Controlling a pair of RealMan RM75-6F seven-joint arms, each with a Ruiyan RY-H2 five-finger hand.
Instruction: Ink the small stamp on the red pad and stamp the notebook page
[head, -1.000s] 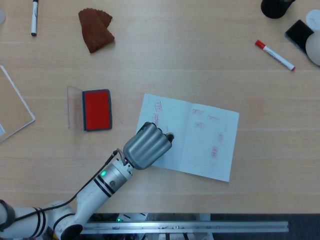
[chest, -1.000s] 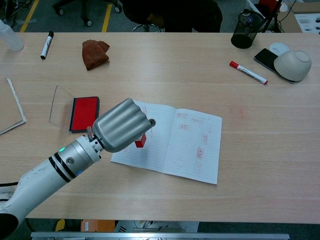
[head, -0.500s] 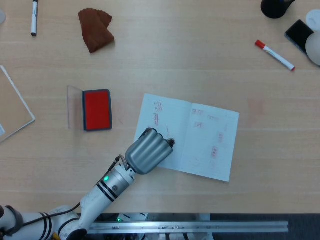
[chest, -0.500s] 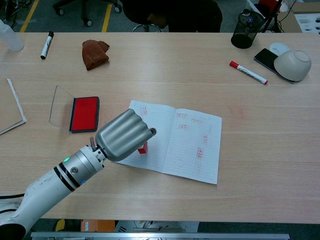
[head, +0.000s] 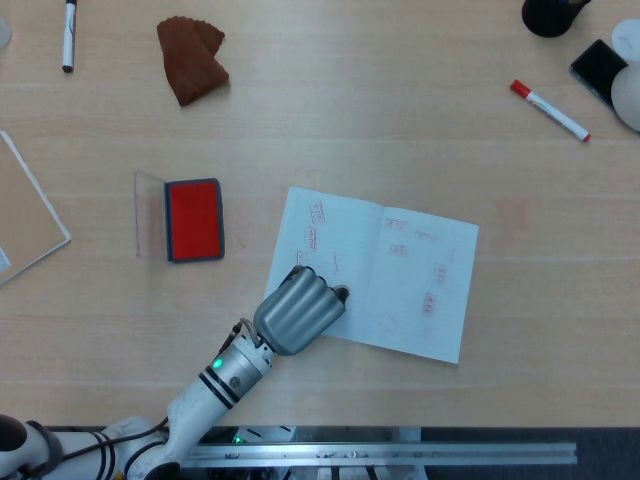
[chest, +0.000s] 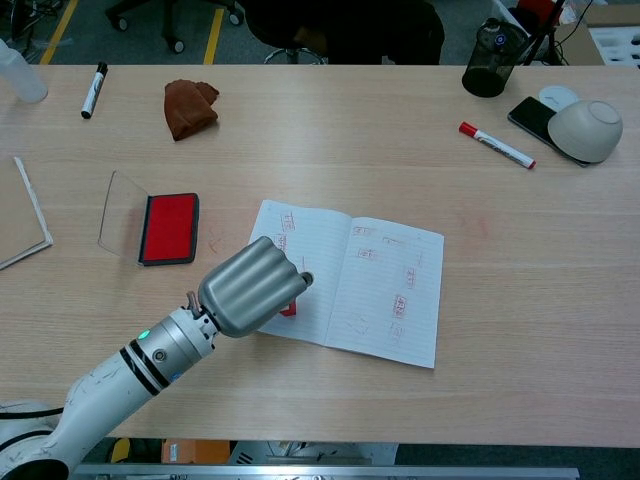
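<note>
Notebook (head: 400, 280), one, lying open and flat near the table's (head: 400, 130) middle, lined pages with several faint red stamp marks on both leaves. Small stamp (chest: 289, 307), one, red, only a bit of it showing under the curled fingers in the chest view, at the lower corner of the left page; whether it touches the paper cannot be told. Left hand (head: 297, 312), one, smooth grey metal, fingers curled round the stamp, over the notebook's lower left edge. Right hand in neither view.

Red pad (head: 195, 219), one, rectangular, dark-framed, with a clear lid (head: 149, 214) folded out on its left, well apart from the notebook with bare wood between. Markers, two: black-capped (head: 69, 33) at far left, red-capped (head: 550, 110) at far right. Brown cloth (head: 191, 58), one, crumpled, beyond the pad. Pale bowl (chest: 586, 130), one, upturned, at the right edge beside a dark phone (chest: 533, 118). Dark cup (chest: 488, 65), one, at the far edge. Transparent sheet (head: 25, 215), one, at the left edge. Table: light wood grain, wide open stretch right of the notebook.
</note>
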